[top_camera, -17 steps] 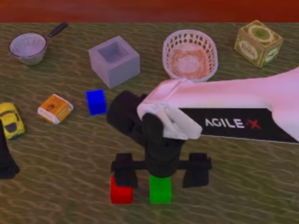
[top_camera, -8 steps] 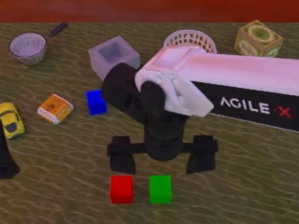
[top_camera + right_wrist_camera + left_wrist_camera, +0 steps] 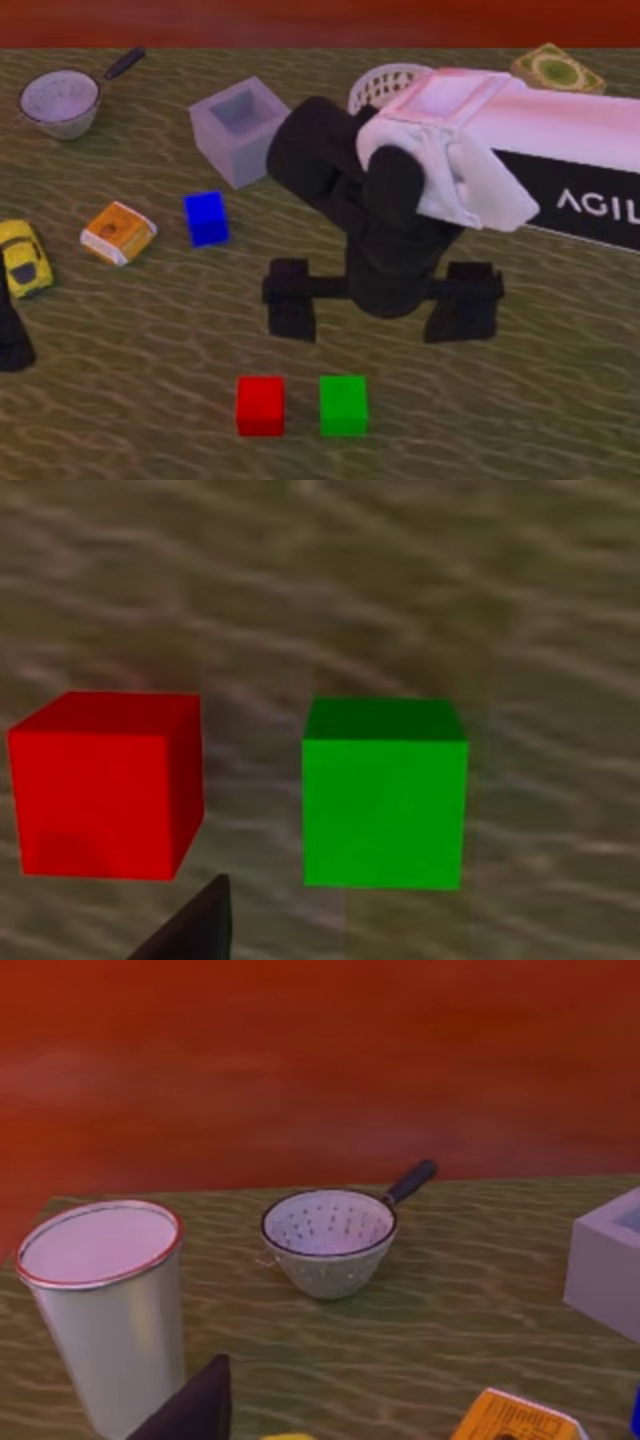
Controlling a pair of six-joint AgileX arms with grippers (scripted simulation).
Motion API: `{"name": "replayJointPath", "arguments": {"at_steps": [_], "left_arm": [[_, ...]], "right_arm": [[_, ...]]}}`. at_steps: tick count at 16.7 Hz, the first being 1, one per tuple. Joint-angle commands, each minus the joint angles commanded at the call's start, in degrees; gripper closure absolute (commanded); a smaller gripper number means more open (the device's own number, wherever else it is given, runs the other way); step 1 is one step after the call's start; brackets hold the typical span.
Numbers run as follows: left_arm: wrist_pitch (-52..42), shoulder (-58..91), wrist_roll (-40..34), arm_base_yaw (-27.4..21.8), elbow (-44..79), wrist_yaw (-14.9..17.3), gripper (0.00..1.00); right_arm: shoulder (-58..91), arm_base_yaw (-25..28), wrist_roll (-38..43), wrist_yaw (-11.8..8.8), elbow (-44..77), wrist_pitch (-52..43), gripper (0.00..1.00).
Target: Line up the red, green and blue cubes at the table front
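The red cube point(image 3: 260, 405) and the green cube point(image 3: 343, 404) sit side by side near the table's front edge, a small gap between them. The blue cube point(image 3: 206, 218) lies apart, farther back and to the left. My right gripper point(image 3: 378, 318) hovers open behind the red-green pair, holding nothing. The right wrist view looks down on the red cube point(image 3: 105, 785) and green cube point(image 3: 385, 795), with one dark fingertip point(image 3: 195, 925) in front of them. My left gripper point(image 3: 12, 345) is parked at the left edge, and only one of its fingers point(image 3: 195, 1405) shows.
A hollow grey block point(image 3: 243, 130) stands behind the blue cube. An orange-and-white box point(image 3: 118, 233) and a yellow toy car point(image 3: 22, 258) lie at the left. At the back are a strainer point(image 3: 60, 100), a white basket point(image 3: 385, 85) and a green patterned box point(image 3: 555, 68). A white cup point(image 3: 100, 1300) stands near the left arm.
My right gripper has drawn back and to the right, away from the green cube, which stays beside the red one. The left arm has moved back slightly.
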Motion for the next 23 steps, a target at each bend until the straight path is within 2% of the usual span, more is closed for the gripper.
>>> {"name": "replayJointPath", "arguments": {"at_steps": [6, 11, 16, 23], "left_arm": [[-14.4, 25.0, 10.2, -3.3, 20.3, 0.5, 0.00], [-30.6, 53.4, 22.2, -7.3, 43.8, 1.1, 0.00], [-47.1, 83.5, 35.0, -11.2, 70.4, 1.0, 0.00], [-64.4, 117.6, 49.8, -15.8, 103.0, 0.7, 0.00]], "right_arm": [[-20.4, -9.4, -10.1, 2.1, -17.2, 10.4, 0.00], [-43.1, -19.8, -21.2, 2.6, -37.1, 21.9, 0.00], [-67.5, -30.7, -32.2, 1.8, -57.3, 34.6, 0.00], [-98.2, -43.6, -44.7, -0.9, -79.1, 51.9, 0.00]]}}
